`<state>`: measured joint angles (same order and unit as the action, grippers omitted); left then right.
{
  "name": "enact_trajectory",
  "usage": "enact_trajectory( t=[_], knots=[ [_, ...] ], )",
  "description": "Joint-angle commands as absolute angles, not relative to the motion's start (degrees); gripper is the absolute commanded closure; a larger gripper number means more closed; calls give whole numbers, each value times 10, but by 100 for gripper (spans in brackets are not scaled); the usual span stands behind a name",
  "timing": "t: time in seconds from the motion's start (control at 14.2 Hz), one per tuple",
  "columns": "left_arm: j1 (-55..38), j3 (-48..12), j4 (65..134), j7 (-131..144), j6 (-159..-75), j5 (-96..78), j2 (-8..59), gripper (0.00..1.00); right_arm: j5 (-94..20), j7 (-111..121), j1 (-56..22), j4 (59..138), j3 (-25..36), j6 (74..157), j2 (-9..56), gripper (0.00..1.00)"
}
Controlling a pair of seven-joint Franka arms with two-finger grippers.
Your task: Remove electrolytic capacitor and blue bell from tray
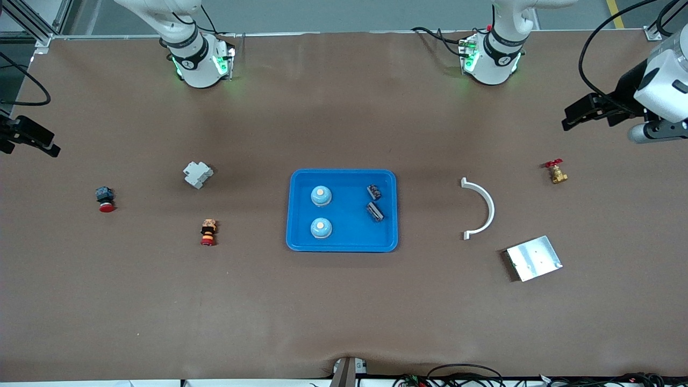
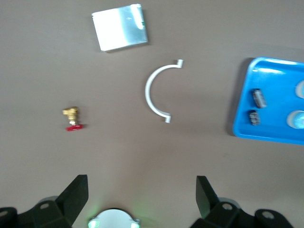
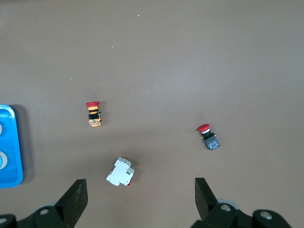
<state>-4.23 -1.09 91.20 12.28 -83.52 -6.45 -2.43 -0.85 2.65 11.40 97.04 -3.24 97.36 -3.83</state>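
- Tray [image 1: 342, 244], worktop centre: two blue bells [image 1: 321, 228] along its right-arm edge, two dark capacitors [image 1: 375, 211] along its left-arm edge; nothing removed yet.
- Left gripper [image 2: 141, 190] and right gripper [image 3: 140, 192]: fingers open, empty, raised over opposite worktop ends, the left moving, the right likely waiting.

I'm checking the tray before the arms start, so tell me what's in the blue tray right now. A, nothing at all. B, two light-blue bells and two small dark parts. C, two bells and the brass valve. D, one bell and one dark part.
B: the tray holds two light-blue bells toward the right arm's end and two small dark parts toward the left arm's end; the brass valve lies on the table outside it.
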Motion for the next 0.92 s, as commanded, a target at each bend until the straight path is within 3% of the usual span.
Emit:
enact_trajectory(
  t=[0.0, 0.35, 0.63, 0.84],
  knots=[
    [-40, -11, 895, 156, -807, -105, -20, 0, -16, 24, 116, 992, -33, 986, -54, 0],
    [-41, -57, 898, 247, -796, -121, -19, 0, -16, 24, 117, 997, -33, 989, -54, 0],
    [-30, -52, 897, 245, -774, -124, -20, 0, -16, 12, 113, 1012, -34, 1006, -55, 0],
    [28, -45, 896, 188, -725, -81, -25, 0, -18, -75, 86, 1038, -38, 1027, -53, 0]
  ],
)
